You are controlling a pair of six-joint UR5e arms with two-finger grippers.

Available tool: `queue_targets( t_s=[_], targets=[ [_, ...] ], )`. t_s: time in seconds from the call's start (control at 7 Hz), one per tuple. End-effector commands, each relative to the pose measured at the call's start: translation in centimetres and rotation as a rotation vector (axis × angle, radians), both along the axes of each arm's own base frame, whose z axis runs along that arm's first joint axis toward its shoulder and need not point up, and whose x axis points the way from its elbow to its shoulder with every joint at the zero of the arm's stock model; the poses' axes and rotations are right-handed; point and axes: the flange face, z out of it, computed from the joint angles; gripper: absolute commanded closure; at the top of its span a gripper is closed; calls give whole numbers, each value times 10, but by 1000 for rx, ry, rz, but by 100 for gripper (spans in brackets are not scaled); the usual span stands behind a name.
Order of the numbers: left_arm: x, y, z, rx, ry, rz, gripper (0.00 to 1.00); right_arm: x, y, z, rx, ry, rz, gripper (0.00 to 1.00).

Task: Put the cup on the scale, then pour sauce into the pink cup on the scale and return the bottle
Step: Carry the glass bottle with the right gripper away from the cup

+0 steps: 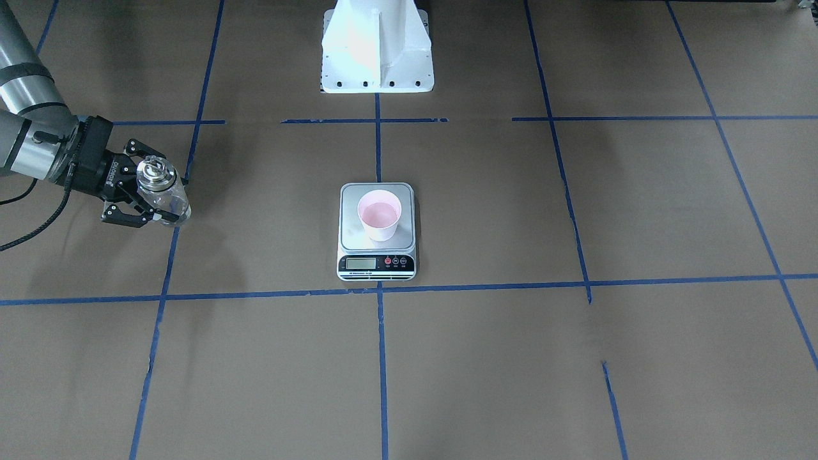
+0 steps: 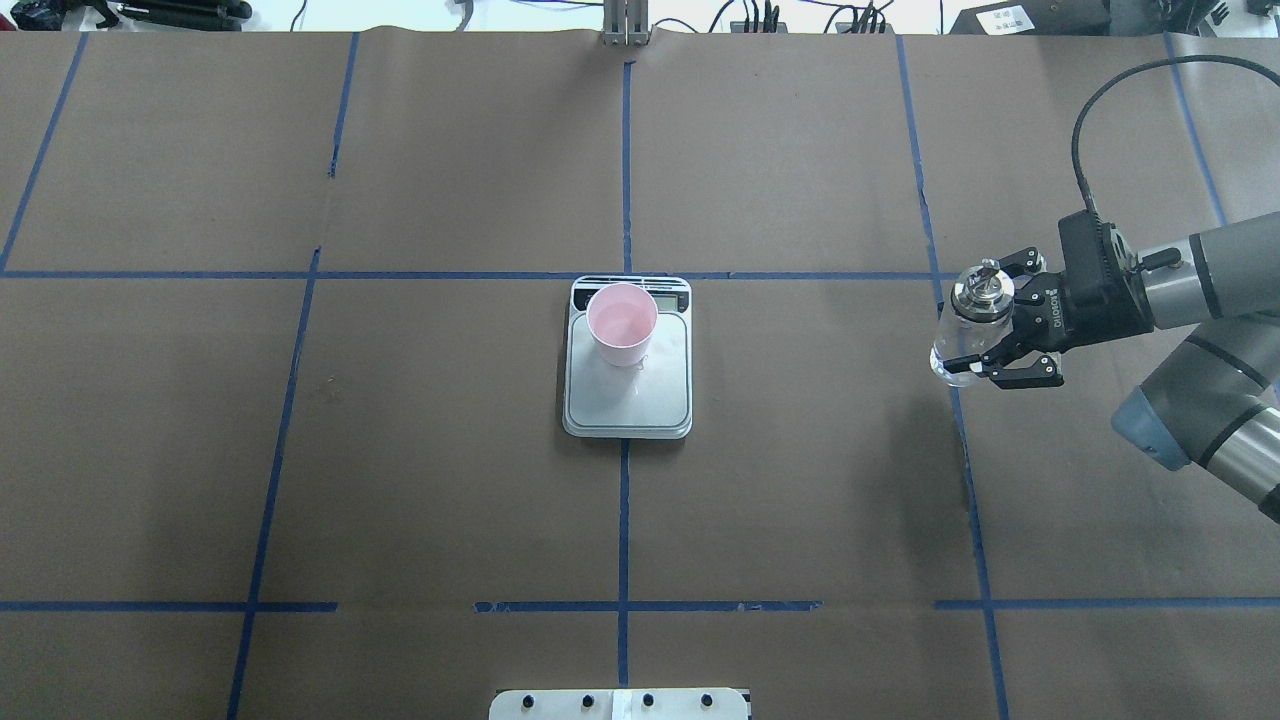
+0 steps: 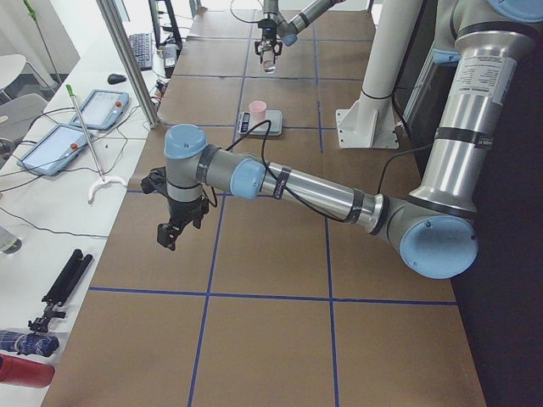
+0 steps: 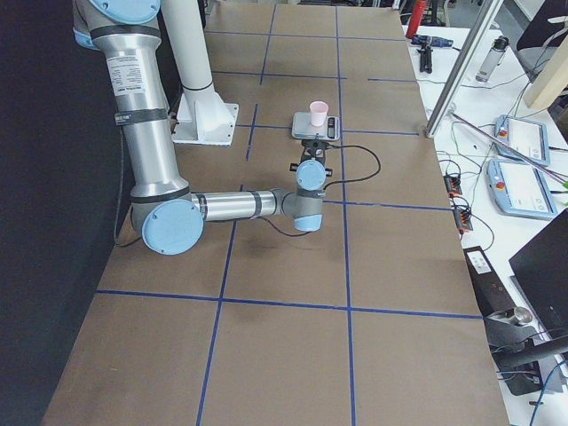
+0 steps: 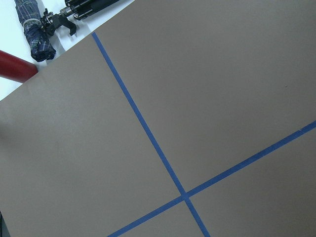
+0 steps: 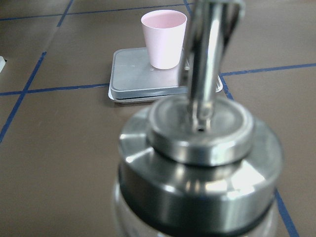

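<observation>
The cup (image 2: pixel 622 322) stands on the scale (image 2: pixel 628 400), toward the display end of its platform. Well apart from the scale, on the robot's right side of the worktop (image 2: pixel 800 480), the right claw (image 2: pixel 990 322) is clamped around the glass body of the bottle (image 2: pixel 958 345), cap and spout uppermost. The left claw (image 3: pixel 170 231) hangs over the worktop far from the scale on the opposite side; it is wide open
</observation>
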Motion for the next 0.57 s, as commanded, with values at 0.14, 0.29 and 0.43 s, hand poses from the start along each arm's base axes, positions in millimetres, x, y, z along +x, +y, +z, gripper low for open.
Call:
queue_targets(
  t_s=[0.14,0.29,0.43],
  targets=[
    [0,0,-1,2,0,0,0,-5,2,10,-15,-25,18,100],
    [0,0,-1,2,0,0,0,-14,5,10,-17,-26,24,100],
    [0,0,-1,2,0,0,0,-21,8,10,-33,-30,33,100]
  ],
)
